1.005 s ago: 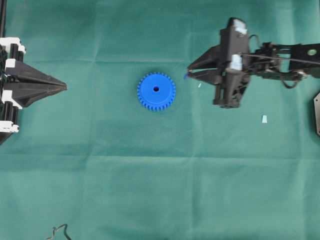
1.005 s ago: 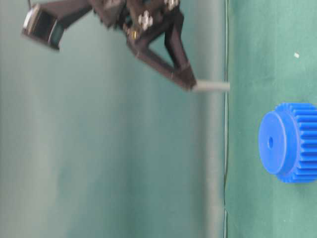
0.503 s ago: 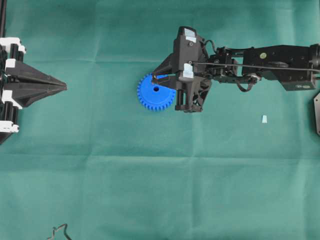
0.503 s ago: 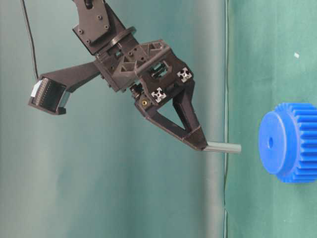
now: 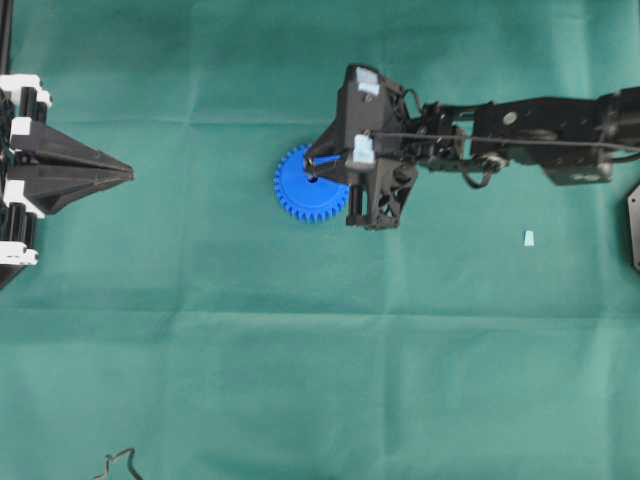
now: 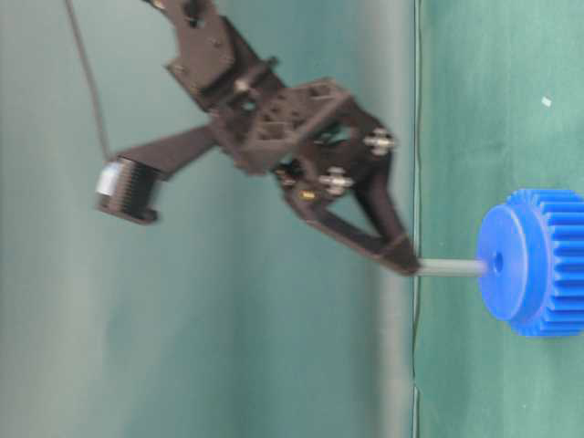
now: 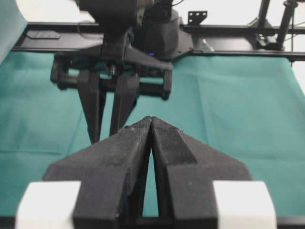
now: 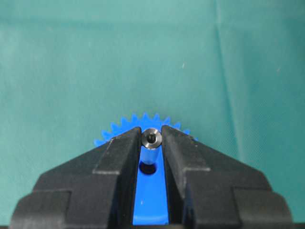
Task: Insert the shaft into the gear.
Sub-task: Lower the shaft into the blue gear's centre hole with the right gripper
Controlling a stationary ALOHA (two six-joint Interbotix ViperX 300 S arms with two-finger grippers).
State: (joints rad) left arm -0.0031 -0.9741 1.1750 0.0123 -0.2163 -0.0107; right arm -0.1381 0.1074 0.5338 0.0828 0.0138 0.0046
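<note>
The blue toothed gear lies flat on the green cloth, left of the middle. My right gripper hangs over it, shut on the silvery shaft, which stands upright between the fingers. In the table-level view the shaft reaches from the gripper's tips down to the gear, its lower end meeting the centre hole. The right wrist view has the gear under the jaws, the dark hole just below the shaft. My left gripper rests at the far left, shut and empty.
A pale scrap lies on the cloth in front of the right arm. A dark plate juts in at the right edge. A thin wire loop lies at the bottom left. The right arm faces the left wrist camera.
My right gripper has carried the shaft leftward over the gear and come down, so the shaft's lower end now meets the centre hole. The left gripper has not moved.
</note>
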